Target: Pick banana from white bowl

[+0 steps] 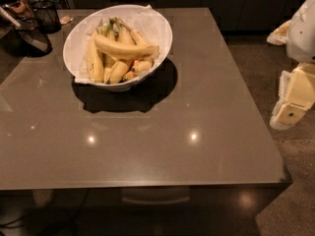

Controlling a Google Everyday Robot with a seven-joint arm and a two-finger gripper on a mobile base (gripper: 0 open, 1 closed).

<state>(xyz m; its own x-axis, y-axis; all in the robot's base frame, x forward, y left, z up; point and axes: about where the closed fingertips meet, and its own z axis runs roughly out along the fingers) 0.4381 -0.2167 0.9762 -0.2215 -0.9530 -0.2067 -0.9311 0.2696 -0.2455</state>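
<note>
The white bowl (78, 33) with a white paper lining stands at the far left-centre of the grey table (206, 107). Several bananas lie in it. The banana (125, 49), long, plump and all yellow, lies across the top of the pile with its darker tip pointing right. Shorter bananas with greenish stems lie under and behind it. The gripper (290, 109) hangs at the right edge of the view, beyond the table's right side and well away from the bowl, with nothing seen in it.
A dark wire basket (47, 14) and other dark objects (27, 36) stand at the table's far left corner. Dark cabinets run along the back. Speckled floor lies to the right of the table.
</note>
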